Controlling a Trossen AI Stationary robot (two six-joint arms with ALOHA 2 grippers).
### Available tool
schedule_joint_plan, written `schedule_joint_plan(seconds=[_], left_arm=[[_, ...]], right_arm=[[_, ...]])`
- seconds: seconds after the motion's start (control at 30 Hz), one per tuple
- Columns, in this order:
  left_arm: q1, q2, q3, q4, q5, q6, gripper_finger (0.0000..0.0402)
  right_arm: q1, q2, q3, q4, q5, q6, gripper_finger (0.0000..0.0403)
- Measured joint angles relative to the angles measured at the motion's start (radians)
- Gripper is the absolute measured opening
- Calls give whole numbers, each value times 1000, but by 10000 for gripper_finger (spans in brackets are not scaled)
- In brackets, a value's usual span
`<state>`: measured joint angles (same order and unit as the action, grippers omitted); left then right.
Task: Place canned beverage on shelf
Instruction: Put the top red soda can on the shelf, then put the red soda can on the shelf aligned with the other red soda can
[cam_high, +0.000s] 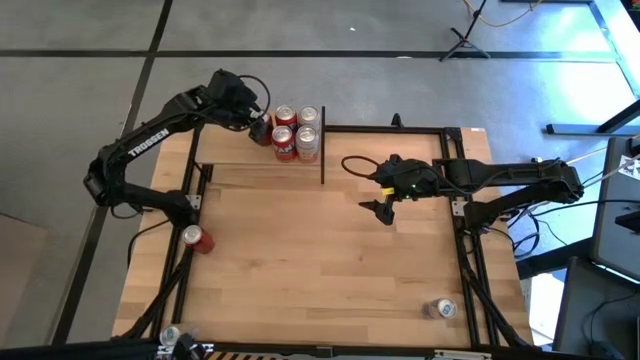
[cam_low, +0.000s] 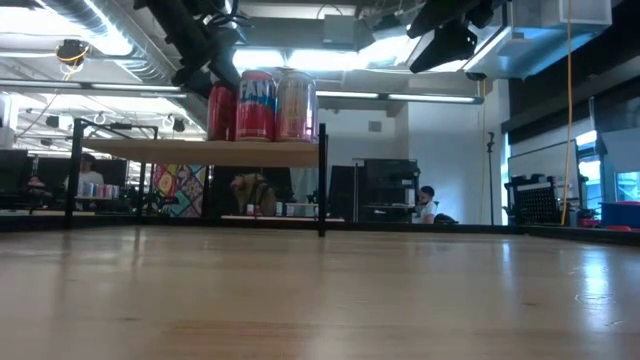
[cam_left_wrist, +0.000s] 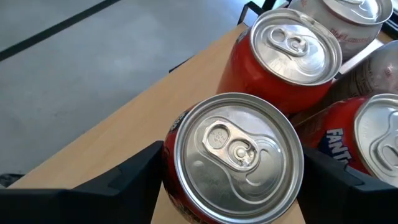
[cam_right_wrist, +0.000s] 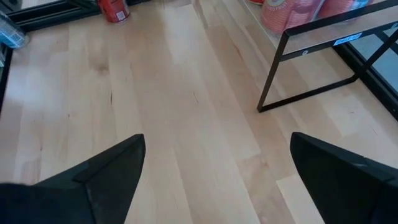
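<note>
The shelf stands at the table's far left, its light-wood board raised on black posts. Several cans stand upright on its right end, red and pink ones among them. My left gripper reaches over the shelf from the left and is shut on one more red can, just left of that group. In the low view this can has its base level with the board. My right gripper hangs open over the middle of the table with nothing between its fingers. My left gripper has the red can pinched between its two fingers, one on each side of the can's wall just below the top rim. The fingers slant down at it from the table's left. The can stands upright; whether its base bears on the board I cannot tell.
A red can lies on the tabletop near the left edge. A silver can sits near the front right, and another at the front left corner. Black frame rails run along the table's sides. Bare wood spans the table's middle.
</note>
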<state>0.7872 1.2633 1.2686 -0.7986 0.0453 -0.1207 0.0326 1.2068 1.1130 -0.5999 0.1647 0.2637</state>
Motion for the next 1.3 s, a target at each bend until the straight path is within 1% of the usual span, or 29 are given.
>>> schedule_joint_plan(seconds=[0.13, 0.37, 0.5, 0.6, 0.73, 0.8, 0.9, 1.03, 1.3], left_arm=[[0, 0, 0, 0, -2, -5, 297], [-1, 0, 0, 5, -4, -27, 341], [-1, -2, 10, 2, -10, -25, 357], [-1, -2, 59, -43, -9, -8, 363], [-13, -11, 174, -155, -15, 47, 364], [-26, -23, 229, -215, -42, 64, 364], [-54, -42, 293, -293, -62, 64, 364], [-109, -84, 333, -355, -59, 41, 364], [-290, -136, 293, -489, -62, -156, 364]], right_arm=[[0, 0, 0, 0, 0, 2, 389], [0, 0, 0, 0, 0, 1, 389], [0, 0, 0, 0, 0, 1, 389], [0, 0, 0, 0, 0, -3, 389], [0, 0, 0, 0, 0, -6, 389], [0, 0, 0, 0, 0, -6, 389], [0, 0, 0, 0, 1, -6, 389], [0, 0, 0, 0, 5, -6, 389], [0, 2, 0, 1, 7, -7, 389]])
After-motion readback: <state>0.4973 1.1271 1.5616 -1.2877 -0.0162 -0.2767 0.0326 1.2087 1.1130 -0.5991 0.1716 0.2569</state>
